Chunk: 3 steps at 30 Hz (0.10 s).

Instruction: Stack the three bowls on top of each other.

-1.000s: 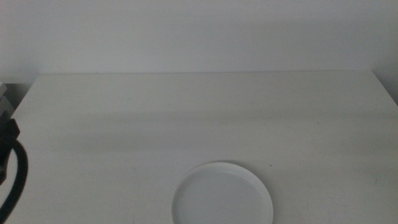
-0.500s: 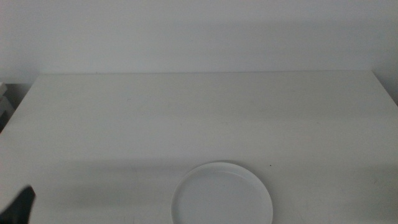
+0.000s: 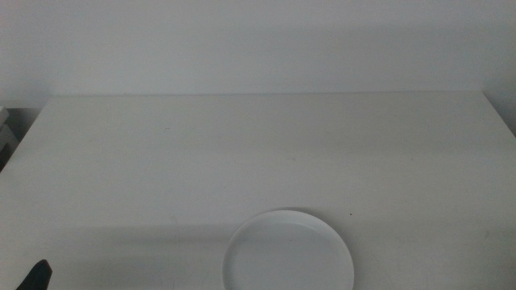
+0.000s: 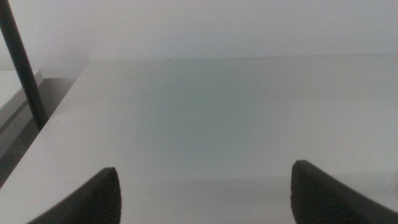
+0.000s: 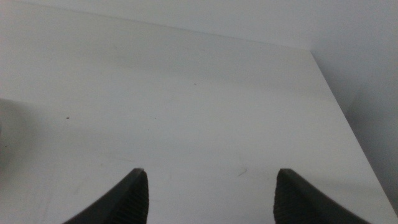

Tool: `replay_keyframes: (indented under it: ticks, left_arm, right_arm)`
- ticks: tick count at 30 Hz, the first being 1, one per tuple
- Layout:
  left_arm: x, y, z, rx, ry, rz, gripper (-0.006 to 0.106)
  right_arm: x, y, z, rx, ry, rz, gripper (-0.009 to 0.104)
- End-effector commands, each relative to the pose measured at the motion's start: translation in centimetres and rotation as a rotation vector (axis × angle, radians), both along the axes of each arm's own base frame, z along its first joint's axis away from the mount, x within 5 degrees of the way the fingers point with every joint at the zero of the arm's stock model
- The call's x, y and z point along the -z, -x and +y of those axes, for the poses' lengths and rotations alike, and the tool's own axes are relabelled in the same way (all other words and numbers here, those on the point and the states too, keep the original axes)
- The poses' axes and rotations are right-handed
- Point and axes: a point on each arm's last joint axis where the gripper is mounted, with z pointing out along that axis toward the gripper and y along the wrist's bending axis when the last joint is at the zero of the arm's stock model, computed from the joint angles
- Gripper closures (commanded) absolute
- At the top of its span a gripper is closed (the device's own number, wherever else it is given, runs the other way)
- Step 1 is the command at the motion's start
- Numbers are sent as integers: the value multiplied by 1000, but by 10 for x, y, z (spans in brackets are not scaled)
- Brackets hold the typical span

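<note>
A white bowl [image 3: 288, 254] sits at the near middle of the table, its front rim cut off by the picture's bottom edge. It is the only bowl showing; the other bowls are out of view. A dark tip of my left gripper [image 3: 36, 278] pokes in at the bottom left corner, well left of the bowl. The left wrist view shows the left gripper [image 4: 205, 180] open over bare tabletop. My right gripper [image 5: 211, 180] is open too, holds nothing, and is absent from the middle view.
The white table [image 3: 258, 145] runs back to a pale wall. A dark slanted pole [image 4: 22, 62] stands beyond the table's left edge in the left wrist view. The table's right edge [image 5: 339, 106] shows in the right wrist view.
My left arm has pulled back from the left side of the table toward the bottom left corner; only its tip shows now. The white bowl has not moved.
</note>
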Motion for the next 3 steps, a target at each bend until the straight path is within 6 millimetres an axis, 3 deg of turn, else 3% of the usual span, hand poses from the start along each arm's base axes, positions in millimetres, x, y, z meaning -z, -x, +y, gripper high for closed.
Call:
replay_keyframes:
  ticks: [1, 3]
  left_arm:
    - [-7, -1, 1, -11, 17, -73, -3]
    - [-7, -1, 1, -11, 15, -72, -3]
  right_arm:
    - [-10, 0, -2, 16, 15, -104, 44]
    - [-10, 0, -2, 16, 15, -104, 44]
